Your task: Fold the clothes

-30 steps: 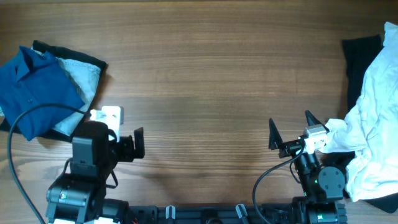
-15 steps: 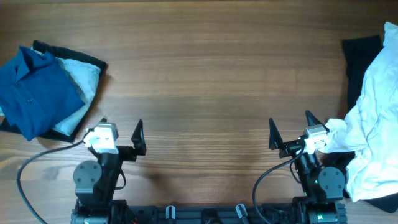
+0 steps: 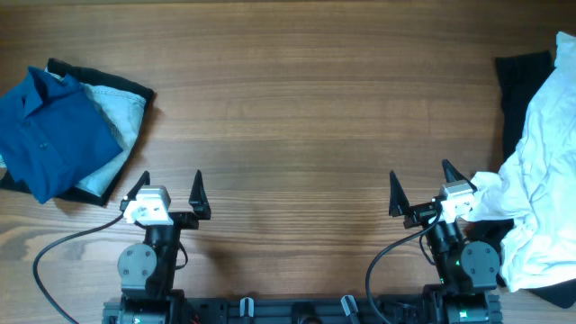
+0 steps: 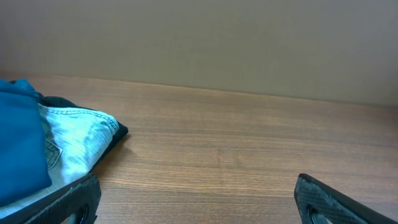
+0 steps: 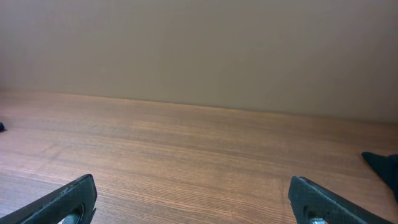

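Observation:
A folded stack lies at the table's left edge: a blue shirt [image 3: 49, 135] on top of light denim [image 3: 121, 112] and a dark garment. The left wrist view shows its denim [image 4: 78, 140] and blue shirt [image 4: 18, 146]. A loose heap of white cloth [image 3: 544, 171] over a black garment [image 3: 522, 76] lies at the right edge. My left gripper [image 3: 167, 187] is open and empty near the front edge, right of the stack. My right gripper [image 3: 419, 184] is open and empty, just left of the white heap.
The wooden table [image 3: 297, 117] stretches between the two piles. A black cable [image 3: 67, 247] runs from the left gripper. A corner of the black garment [image 5: 382, 165] shows at the right of the right wrist view.
The left gripper has turned almost in place beside the folded stack, fingers pointing away from me. The right arm has not moved.

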Action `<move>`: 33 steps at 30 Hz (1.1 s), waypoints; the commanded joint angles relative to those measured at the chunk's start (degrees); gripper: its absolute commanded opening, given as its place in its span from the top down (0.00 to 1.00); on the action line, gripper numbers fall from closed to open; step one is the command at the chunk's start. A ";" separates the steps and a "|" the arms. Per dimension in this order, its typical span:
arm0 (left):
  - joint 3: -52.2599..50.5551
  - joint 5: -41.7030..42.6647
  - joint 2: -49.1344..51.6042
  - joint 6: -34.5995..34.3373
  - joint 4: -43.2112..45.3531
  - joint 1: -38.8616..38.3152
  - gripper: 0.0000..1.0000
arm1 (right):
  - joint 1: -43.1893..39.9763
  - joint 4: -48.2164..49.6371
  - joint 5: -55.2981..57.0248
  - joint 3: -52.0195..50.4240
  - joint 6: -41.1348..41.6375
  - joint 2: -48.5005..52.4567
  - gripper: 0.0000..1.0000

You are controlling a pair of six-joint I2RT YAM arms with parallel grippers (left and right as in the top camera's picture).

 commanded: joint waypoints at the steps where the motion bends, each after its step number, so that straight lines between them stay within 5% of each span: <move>1: -0.22 -0.96 -0.52 -0.98 -0.11 -0.39 0.00 | -0.09 0.22 0.94 -0.04 -0.68 -0.68 0.00; 33: -0.20 1.42 -0.52 -1.18 -0.15 -0.39 0.00 | -0.09 0.22 0.94 -0.02 -0.70 -0.68 0.00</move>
